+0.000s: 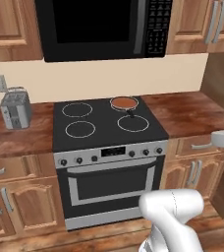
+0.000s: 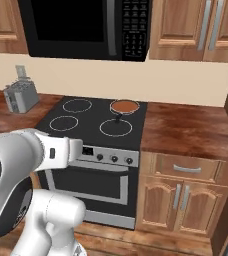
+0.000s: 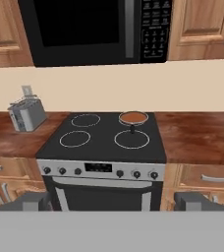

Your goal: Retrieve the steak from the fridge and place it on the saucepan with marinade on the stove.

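No legible writing appears on the microwave (image 3: 94,29) keypad or the stove (image 3: 104,140) display. The saucepan (image 3: 133,118) sits on the stove's rear right burner and contains marinade (image 1: 124,102). A toaster (image 1: 14,108) stands on the counter (image 1: 15,138) left of the stove. The jaws stand apart, holding nothing.

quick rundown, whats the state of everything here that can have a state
saucepan: upright on the back right burner, holding marinade, no steak in it
marinade: smooth reddish-brown disc, nothing lying in it
stove: oven door shut, the other three burners bare
microwave: door shut
toaster: upright on the counter left of the stove
cabinets: doors and drawers shut
gripper: open, holding nothing
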